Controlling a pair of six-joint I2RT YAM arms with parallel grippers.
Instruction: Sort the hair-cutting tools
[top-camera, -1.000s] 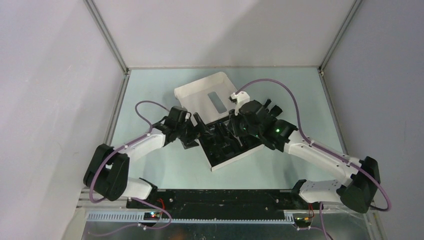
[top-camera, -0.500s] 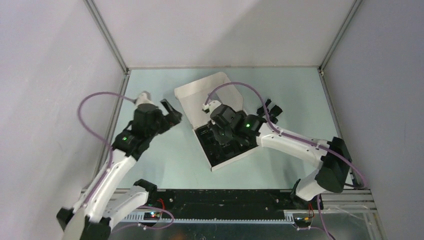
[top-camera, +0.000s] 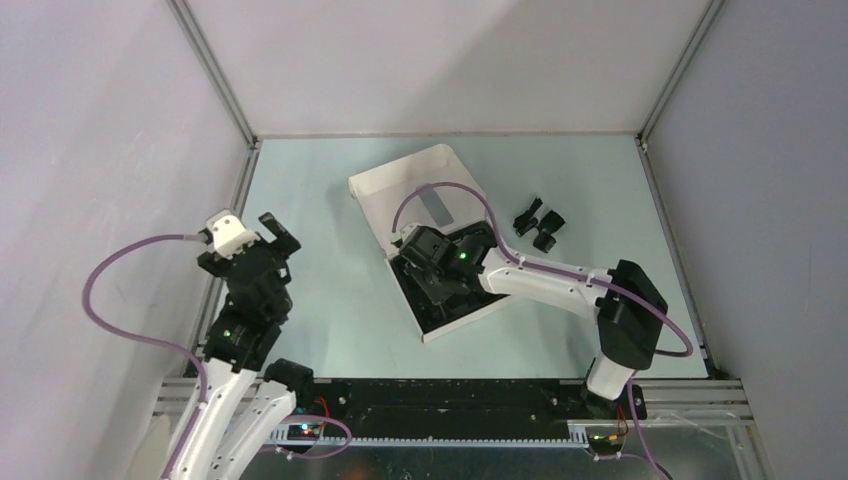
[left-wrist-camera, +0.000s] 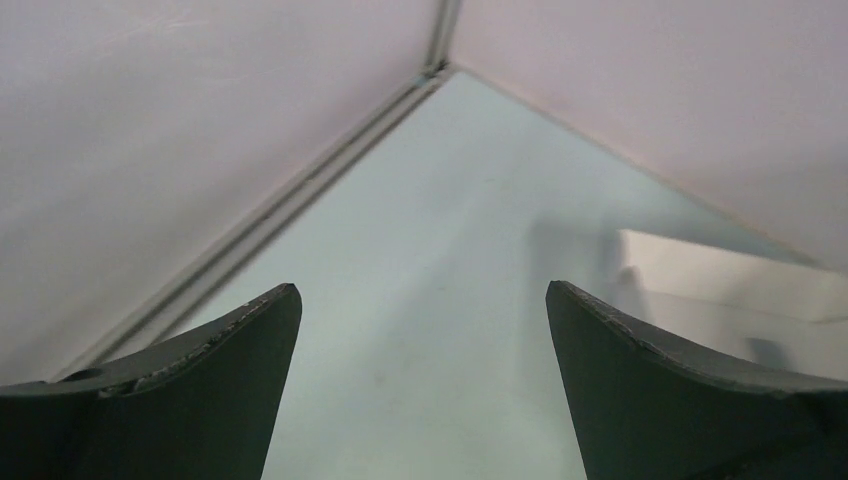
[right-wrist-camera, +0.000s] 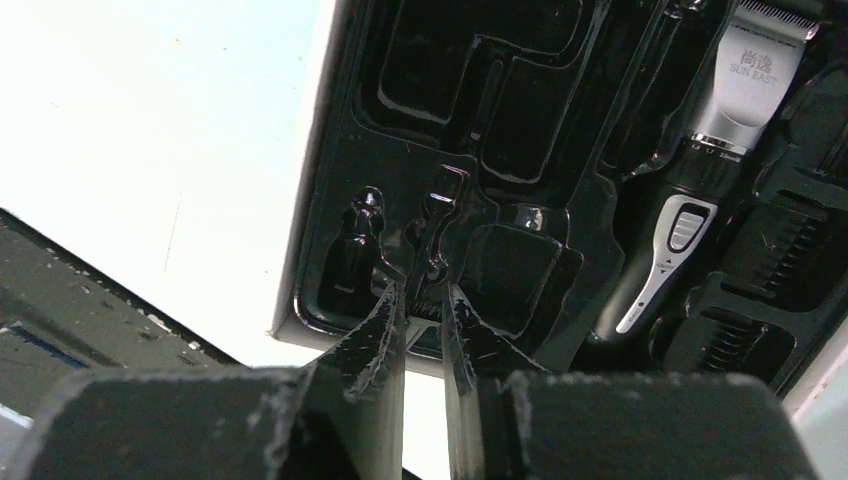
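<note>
With the wide-spread left gripper (top-camera: 268, 228) now pulled clear of the box (top-camera: 400, 182), the nearly closed right gripper (right-wrist-camera: 422, 318), holding a small thin tool, works the black tray (right-wrist-camera: 330, 240) alone, clipper (right-wrist-camera: 700, 170) seated, attachments (top-camera: 539, 222) still outside.

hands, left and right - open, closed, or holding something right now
left hand: open, empty
right hand: nearly closed over the black tray; small thin tool held

Even soft light; glossy tray (right-wrist-camera: 470, 110) glares, wrist views blur.

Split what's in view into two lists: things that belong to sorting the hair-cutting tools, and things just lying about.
Belongs to the job:
- clipper, lying in the tray
- loose black attachments on the table

Just there:
- white box with black tray
- table
</note>
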